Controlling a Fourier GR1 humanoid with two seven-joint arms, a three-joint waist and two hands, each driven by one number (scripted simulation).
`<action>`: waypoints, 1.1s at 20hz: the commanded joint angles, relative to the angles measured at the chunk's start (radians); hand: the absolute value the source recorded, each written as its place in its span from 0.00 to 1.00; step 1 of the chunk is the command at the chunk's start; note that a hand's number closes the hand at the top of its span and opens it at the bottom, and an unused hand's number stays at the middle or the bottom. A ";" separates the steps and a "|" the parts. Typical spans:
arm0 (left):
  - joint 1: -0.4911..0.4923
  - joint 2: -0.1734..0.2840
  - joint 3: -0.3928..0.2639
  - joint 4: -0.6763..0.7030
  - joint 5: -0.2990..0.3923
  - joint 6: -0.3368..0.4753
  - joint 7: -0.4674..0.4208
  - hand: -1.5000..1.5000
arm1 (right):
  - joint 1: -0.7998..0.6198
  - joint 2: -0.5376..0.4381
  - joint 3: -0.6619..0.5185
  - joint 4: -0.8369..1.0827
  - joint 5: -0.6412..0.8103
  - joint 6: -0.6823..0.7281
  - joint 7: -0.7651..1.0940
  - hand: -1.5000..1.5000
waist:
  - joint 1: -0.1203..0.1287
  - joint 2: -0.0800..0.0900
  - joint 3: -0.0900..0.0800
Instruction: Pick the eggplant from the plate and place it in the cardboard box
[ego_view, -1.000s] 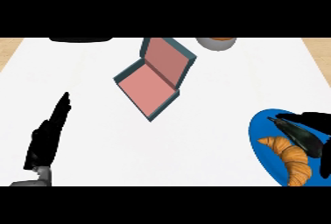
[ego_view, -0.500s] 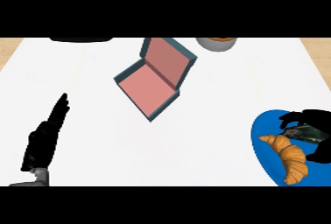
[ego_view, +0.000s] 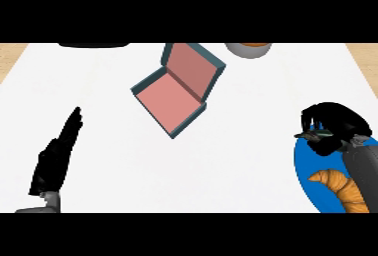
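Right hand (ego_view: 332, 127) at right edge curls around the eggplant (ego_view: 314, 135) above the blue plate (ego_view: 304, 170); left hand (ego_view: 57, 155) rests open at lower left.

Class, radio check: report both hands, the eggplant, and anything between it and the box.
Right hand curled over the eggplant at the blue plate. Left hand open, resting at left. Open box mid-counter, path clear. Croissant on the plate.
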 joint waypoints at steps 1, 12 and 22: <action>-0.043 -0.007 0.002 0.074 -0.010 0.003 -0.033 0.50 | -0.089 0.142 0.015 0.020 0.094 -0.188 0.162 1.00 | 0.005 0.008 0.002; 0.020 0.019 0.030 -0.060 0.007 -0.033 0.035 0.50 | -0.070 0.163 -0.023 -0.290 0.079 -0.144 0.260 1.00 | -0.012 -0.003 0.002; -0.041 0.012 0.046 0.013 -0.001 -0.019 0.040 0.50 | -0.205 0.286 -0.131 -0.443 -0.251 -0.084 0.125 1.00 | -0.014 -0.002 0.002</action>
